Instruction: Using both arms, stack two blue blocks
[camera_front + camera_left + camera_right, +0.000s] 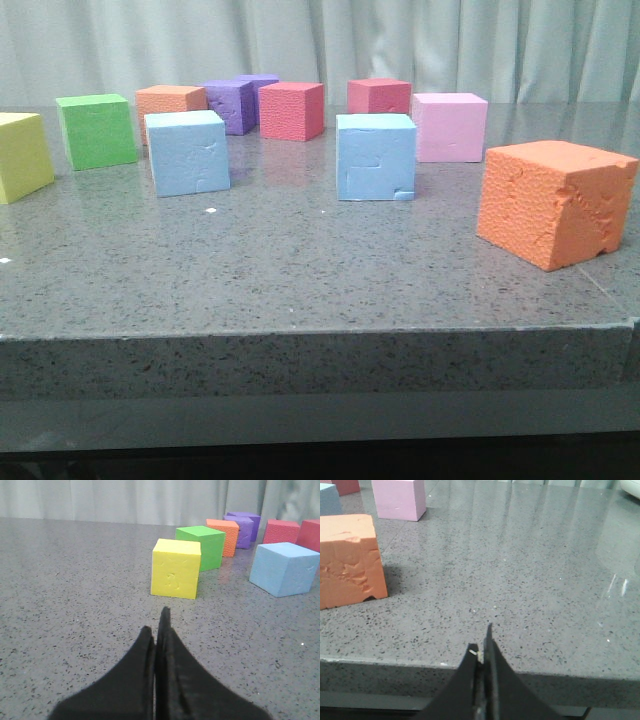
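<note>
- Nearest the front camera sat a large orange cube (556, 203) at the right edge of the grey speckled surface (300, 260), its faces rough and pitted.
- Behind it, toward the middle, the right blue block (375, 157) stood upright with a small notch at its lower right corner, just in front of a pink cube (452, 127).
- Further left, well apart from the first, the left blue block (187, 151) rested flat on the surface, showing faint seams on its front face.
- Neither blue block touched any other cube, and neither was stacked.
- Along the back ran a green cube (97, 130), a smaller orange cube (170, 102), purple cubes (237, 102) and two red cubes (291, 110), with a yellow cube (22, 155) at the far left edge.
- At the left wrist camera, the left gripper (160, 622) had its black fingers pressed together and empty, low over the surface, pointing toward the yellow cube, with the left blue block off to one side.
- At the right wrist camera, the right gripper (482, 640) likewise had its fingers pressed together, holding nothing, above the near edge of the surface, near the large orange cube.
</note>
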Tool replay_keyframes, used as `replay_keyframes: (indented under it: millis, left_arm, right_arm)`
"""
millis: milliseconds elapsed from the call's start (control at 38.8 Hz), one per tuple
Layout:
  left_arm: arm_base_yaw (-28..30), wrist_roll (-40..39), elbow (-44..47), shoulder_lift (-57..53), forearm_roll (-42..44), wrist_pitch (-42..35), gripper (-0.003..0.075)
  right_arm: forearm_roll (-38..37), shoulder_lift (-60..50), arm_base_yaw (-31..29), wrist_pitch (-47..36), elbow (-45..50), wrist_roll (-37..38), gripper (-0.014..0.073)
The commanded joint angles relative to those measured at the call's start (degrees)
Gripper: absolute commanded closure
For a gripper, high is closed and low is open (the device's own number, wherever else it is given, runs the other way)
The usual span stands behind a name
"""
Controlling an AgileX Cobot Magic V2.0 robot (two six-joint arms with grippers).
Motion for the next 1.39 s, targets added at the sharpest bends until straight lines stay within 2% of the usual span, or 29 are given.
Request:
replay_keyframes:
  millis: [0, 852, 1239, 1368]
  left_arm:
    - [0.02, -0.14, 0.11, -1.02, -0.47, -5.07, 0.0741]
    - [0.02, -0.14, 0.11, -1.02, -0.47, -6.64, 0.0741]
    - [0.02, -0.14, 0.11, -1.02, -0.47, -19.87, 0.0741]
    - [0.02, -0.14, 0.11, -1.02, -0.47, -20.96, 0.0741]
  right_arm:
    - [0.34, -0.56, -0.28, -4.51, -0.32, -0.32, 0.0653]
    - [0.34, -0.56, -0.28, -4.69, -0.32, -0.32, 0.0653]
    - [0.34, -0.56, -0.28, -5.00, -0.32, -0.32, 0.0653]
    - [0.34, -0.56, -0.28, -5.00, -0.32, -0.32, 0.0653]
